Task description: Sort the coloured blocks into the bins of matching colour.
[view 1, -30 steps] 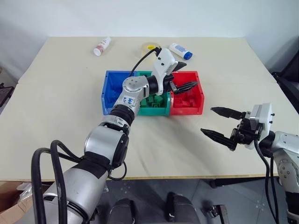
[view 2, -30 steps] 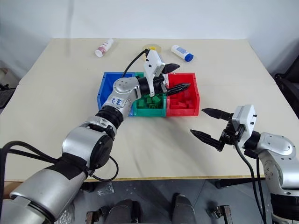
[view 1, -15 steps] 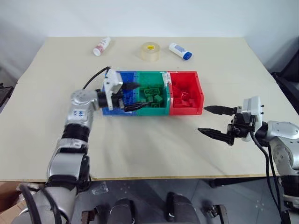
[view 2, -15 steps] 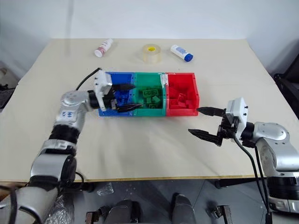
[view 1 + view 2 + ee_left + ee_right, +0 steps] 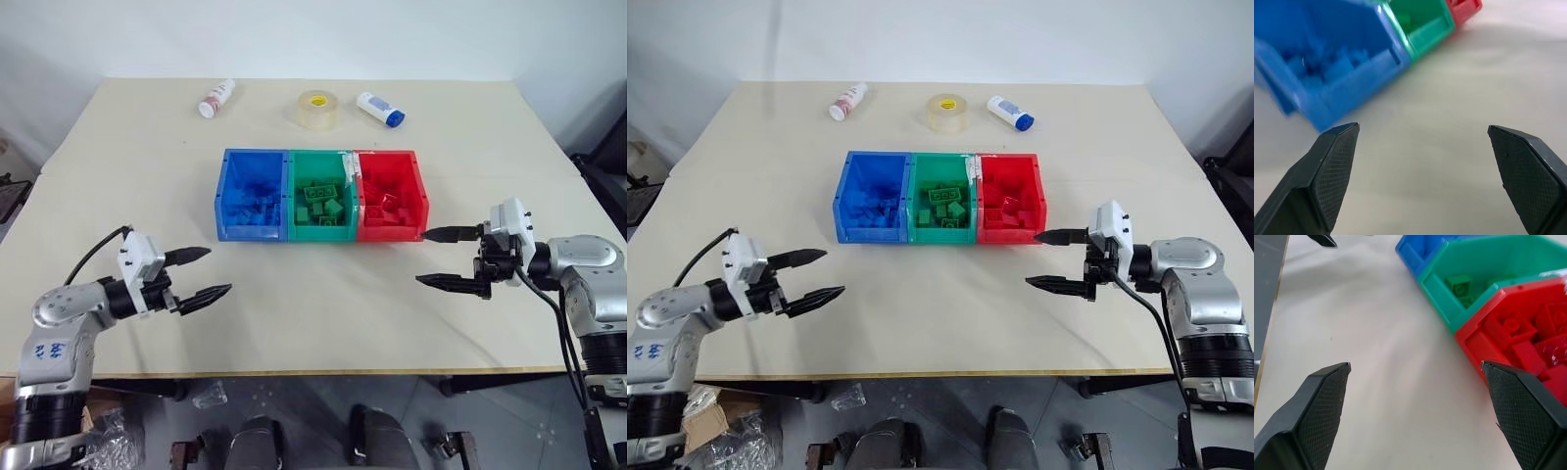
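While both hover level, left gripper [image 5: 201,274] & right gripper [image 5: 439,258] gape, empty.

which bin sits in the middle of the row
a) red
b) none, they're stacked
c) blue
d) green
d: the green bin stands between the blue bin on the robot's left and the red bin on its right, all joined in one row on the table.

The blue blocks [image 5: 251,199] blur into their blue bin [image 5: 222,201] — single bricks too indistinct to count.
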{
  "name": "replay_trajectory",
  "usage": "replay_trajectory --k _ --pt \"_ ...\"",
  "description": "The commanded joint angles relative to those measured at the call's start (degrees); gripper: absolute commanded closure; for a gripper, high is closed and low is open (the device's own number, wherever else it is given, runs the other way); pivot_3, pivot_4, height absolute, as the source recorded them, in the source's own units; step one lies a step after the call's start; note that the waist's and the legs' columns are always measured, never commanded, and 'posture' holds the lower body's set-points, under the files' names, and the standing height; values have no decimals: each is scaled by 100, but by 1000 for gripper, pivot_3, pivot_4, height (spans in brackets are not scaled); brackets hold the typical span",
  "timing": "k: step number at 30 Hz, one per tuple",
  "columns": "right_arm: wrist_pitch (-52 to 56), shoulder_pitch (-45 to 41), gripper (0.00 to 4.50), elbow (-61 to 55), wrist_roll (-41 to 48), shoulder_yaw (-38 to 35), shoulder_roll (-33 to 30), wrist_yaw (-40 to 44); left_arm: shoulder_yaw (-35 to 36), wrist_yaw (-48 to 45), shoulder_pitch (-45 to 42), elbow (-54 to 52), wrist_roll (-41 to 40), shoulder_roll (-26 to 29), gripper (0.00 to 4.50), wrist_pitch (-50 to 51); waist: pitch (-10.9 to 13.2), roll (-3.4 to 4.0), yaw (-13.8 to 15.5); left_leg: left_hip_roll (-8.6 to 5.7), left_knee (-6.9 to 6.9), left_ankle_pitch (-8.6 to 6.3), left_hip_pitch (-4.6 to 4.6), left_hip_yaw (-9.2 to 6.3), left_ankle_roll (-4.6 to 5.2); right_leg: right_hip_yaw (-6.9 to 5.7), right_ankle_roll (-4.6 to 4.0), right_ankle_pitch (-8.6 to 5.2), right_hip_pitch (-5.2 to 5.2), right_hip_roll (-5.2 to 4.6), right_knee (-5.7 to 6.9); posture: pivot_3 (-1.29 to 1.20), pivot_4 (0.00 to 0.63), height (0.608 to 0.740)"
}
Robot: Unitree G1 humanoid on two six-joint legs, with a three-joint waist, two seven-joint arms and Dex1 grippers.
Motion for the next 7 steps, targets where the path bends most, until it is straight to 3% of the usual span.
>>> replay_trajectory --k 1,7 --pt "-194 -131 0 76 -79 -62 -103 129 254 141 19 -60 -133 102 25 -187 0 0 -1 1 0 0 0 0 0 0 -1 -1 -1 0 1 0 150 740" --pt "-250 -17 0 -50 -75 -180 -37 -6 194 148 -221 138 -182 99 25 -338 0 0 -12 1 -1 -1 0 2 -2 0 -1 -1 -2 0 3 0 150 740"
